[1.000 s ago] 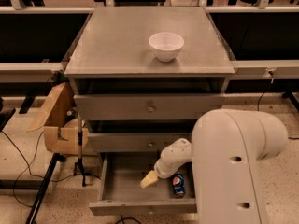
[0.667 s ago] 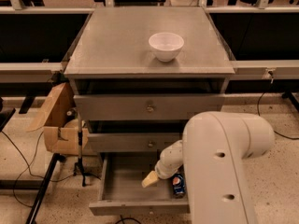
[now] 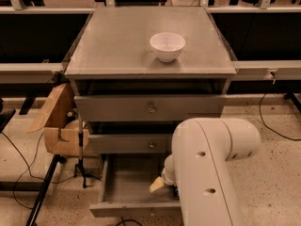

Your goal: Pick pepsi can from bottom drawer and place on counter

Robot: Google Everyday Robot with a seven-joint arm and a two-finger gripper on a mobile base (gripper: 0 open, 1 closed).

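The bottom drawer (image 3: 127, 180) is pulled open at the foot of the grey cabinet. My gripper (image 3: 159, 184) reaches down into its right part, with the big white arm (image 3: 207, 168) in front of it. The pepsi can is almost wholly hidden behind the arm; only a thin dark blue sliver (image 3: 176, 191) shows right beside the gripper. The counter (image 3: 117, 46) is the flat grey top of the cabinet, well above the gripper.
A white bowl (image 3: 167, 46) stands on the counter, right of centre. Two upper drawers with round knobs (image 3: 150, 109) are shut. An open cardboard box (image 3: 59, 121) and a black stand with cables sit to the left of the cabinet.
The white arm has swung left and now covers the right side of the drawer and nearly all of the can. The gripper stays low inside the drawer.
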